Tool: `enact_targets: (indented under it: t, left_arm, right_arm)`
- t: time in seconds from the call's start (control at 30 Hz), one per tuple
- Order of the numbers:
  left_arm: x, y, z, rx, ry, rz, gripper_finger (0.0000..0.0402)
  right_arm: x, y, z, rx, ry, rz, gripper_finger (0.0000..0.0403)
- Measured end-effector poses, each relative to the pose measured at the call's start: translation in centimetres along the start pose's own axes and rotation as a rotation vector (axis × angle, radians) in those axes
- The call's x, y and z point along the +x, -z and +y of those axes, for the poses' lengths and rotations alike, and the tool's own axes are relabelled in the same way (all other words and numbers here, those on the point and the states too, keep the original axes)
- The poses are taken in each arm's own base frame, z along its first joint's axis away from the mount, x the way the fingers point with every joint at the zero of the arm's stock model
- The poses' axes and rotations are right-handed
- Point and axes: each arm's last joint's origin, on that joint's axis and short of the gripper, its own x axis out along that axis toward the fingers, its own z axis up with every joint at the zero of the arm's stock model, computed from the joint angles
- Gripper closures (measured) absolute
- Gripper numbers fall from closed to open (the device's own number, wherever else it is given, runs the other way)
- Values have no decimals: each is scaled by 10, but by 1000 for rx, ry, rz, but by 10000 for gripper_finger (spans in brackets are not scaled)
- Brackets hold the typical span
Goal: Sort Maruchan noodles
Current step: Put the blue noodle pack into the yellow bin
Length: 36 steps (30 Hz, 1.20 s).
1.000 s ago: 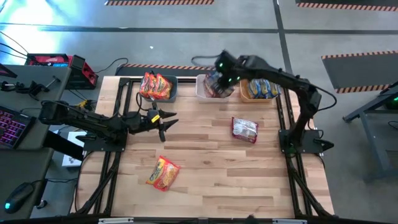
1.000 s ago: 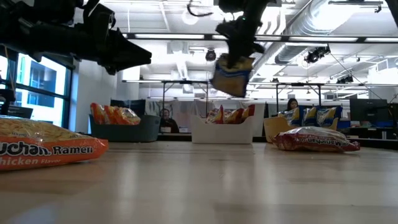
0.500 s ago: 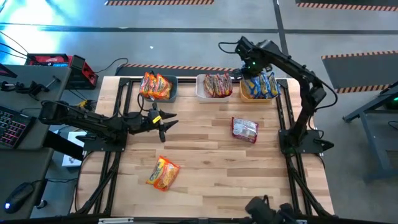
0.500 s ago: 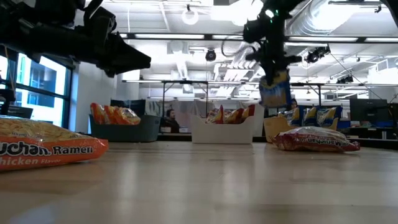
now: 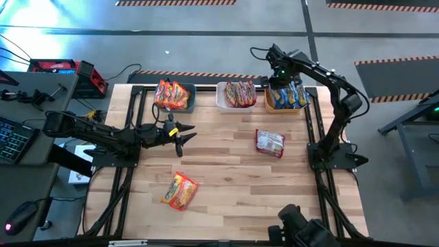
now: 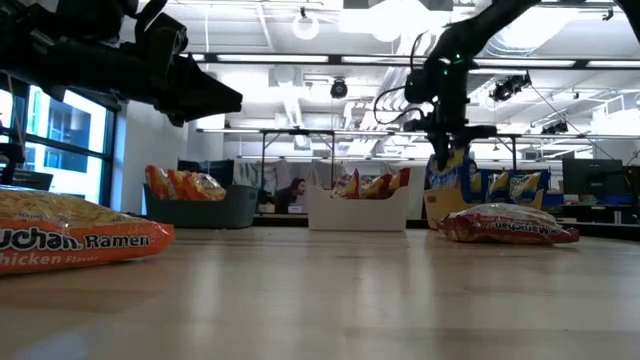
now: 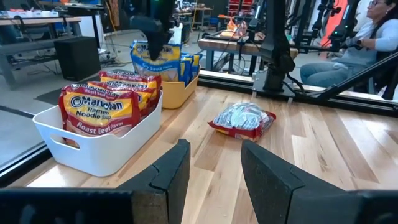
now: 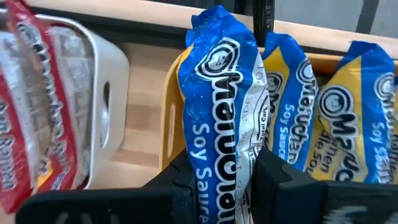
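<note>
My right gripper (image 5: 278,73) is shut on a yellow-blue Maruchan packet (image 8: 225,93) above the left end of the orange bin (image 5: 266,104), where more yellow-blue packets (image 5: 291,95) stand on edge. In the low view that packet (image 6: 450,172) hangs below my right gripper (image 6: 446,135). Maroon-white packets fill the white bin (image 5: 221,96), and orange-red ones the dark-blue bin (image 5: 191,103). Two loose packets lie flat on the table: a maroon-white one (image 5: 269,143) and an orange one (image 5: 180,190). My left gripper (image 5: 180,134) hovers open and level over the table's left half. My right gripper pinches the yellow-blue packet by its upper end (image 8: 229,163) between its two fingers (image 8: 186,177). The fingers come from above and point down. The packet hangs upright below them, clear of the table, its lower end at the orange bin's left end.
The three bins stand in a row along the table's far edge. Black frame rails (image 5: 317,130) run along the left and right sides. Bare wood (image 5: 233,178) lies between the two loose packets. People sit in the room beyond the table.
My right gripper has carried the yellow-blue packet from above the white bin toward the table's right edge and down, over the orange bin. It has rolled about its pointing line on the way. The packet still hangs below it, now upright.
</note>
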Motion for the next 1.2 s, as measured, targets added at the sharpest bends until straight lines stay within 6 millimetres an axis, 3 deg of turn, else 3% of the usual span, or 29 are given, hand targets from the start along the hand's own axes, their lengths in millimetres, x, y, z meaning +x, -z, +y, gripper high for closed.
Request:
enact_targets:
  t: [0.77, 1.2]
  left_arm:
    - [0, 0, 0, -17, 0, 0, 268]
    - [0, 0, 0, -17, 0, 0, 268]
  right_arm:
    - [45, 8, -8, 36, -16, -15, 339]
    - [48, 8, -10, 13, 3, -34, 310]
